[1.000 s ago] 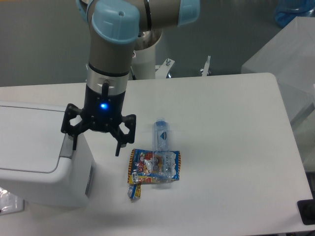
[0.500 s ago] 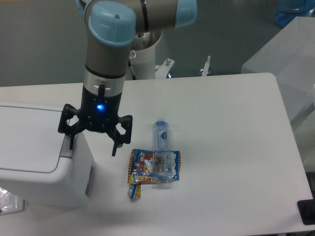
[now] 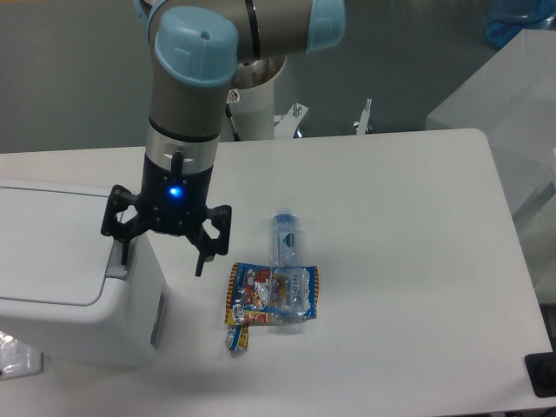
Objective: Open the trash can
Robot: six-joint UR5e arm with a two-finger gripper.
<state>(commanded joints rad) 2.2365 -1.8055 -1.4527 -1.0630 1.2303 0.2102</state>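
Observation:
The trash can (image 3: 61,269) is a large white box-shaped bin at the left edge of the table, with a flat inset lid that lies shut. My gripper (image 3: 162,259) points down over the bin's right edge, open and empty. Its left finger (image 3: 121,246) hangs at the lid's right rim, by a small raised tab; whether it touches is unclear. The right finger (image 3: 201,257) hangs off the bin's right side, above the table.
A clear plastic bottle (image 3: 287,265) lies on a colourful snack packet (image 3: 271,293) right of the gripper. A small wrapped piece (image 3: 238,338) lies just below the packet. The table's right edge runs beside a pale cabinet (image 3: 512,95).
The gripper has shifted slightly left, toward the bin's right edge, staying open. The bin, bottle and packet have not moved.

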